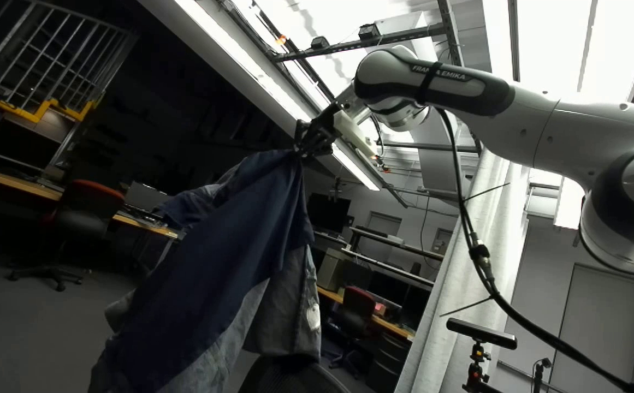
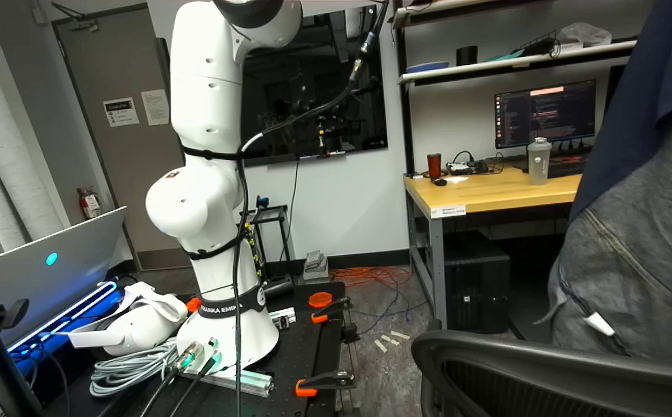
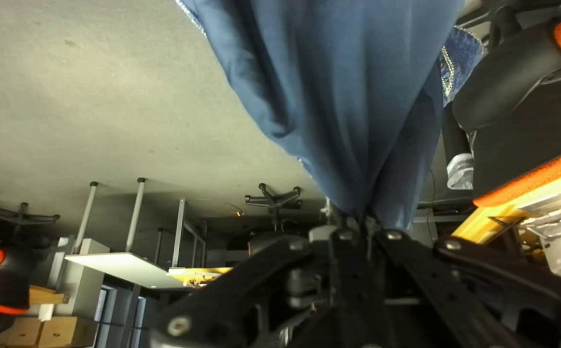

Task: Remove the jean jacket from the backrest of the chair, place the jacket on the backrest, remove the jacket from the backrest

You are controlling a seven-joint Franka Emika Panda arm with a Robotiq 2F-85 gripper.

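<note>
Wrist view: grey floor [image 3: 92,106] and tables [image 3: 125,268] lie beyond the jean jacket [image 3: 328,87].

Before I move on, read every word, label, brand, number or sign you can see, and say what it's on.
"FRAN A EMIKA": robot forearm, one letter behind a black strap.
"FRANKA EMIKA": robot base band, a cable crossing its last letters.
Too small or blurred to read: door notices, desk-edge label, monitor text, fire extinguisher label.
</note>
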